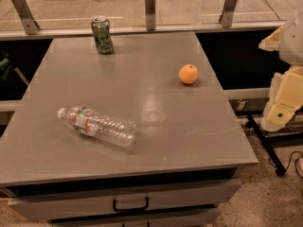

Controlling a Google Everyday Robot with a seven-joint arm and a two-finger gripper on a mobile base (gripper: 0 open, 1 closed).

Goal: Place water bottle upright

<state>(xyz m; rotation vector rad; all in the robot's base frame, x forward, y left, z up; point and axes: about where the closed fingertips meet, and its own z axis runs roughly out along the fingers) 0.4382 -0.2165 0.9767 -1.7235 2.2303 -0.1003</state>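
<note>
Grey laminate covers the one table (pixel 156 141) in front of me, and the count on it is short: one water bottle (pixel 97 125), one crushed green can (pixel 102 35) and one orange (pixel 188 74). Behind the far edge three metal posts (pixel 150 7) hold up a glass rail, and one black drawer handle (pixel 130 205) shows plainly on the table's front.

One gripper (pixel 280 109) is in sight, a cream-yellow block at the end of the pale arm. It hangs to the right of the orange and a little nearer to me, out past the table's right edge and well apart from everything on top. It holds nothing and touches nothing that I can see. Whether it is open or closed I cannot tell from where I stand.

Left of the orange and nearer to me, well apart from it, the water bottle lies flat on its side on the bare surface. It is small, clear and ribbed, so the grey shows through its body. Its white cap points away from the orange, towards the table's left edge, and its base points back to the right and slightly towards me. A red-and-teal label band wraps it just below the neck.

Beyond the orange and to its left, the can stands near the far edge, dented and leaning.
</note>
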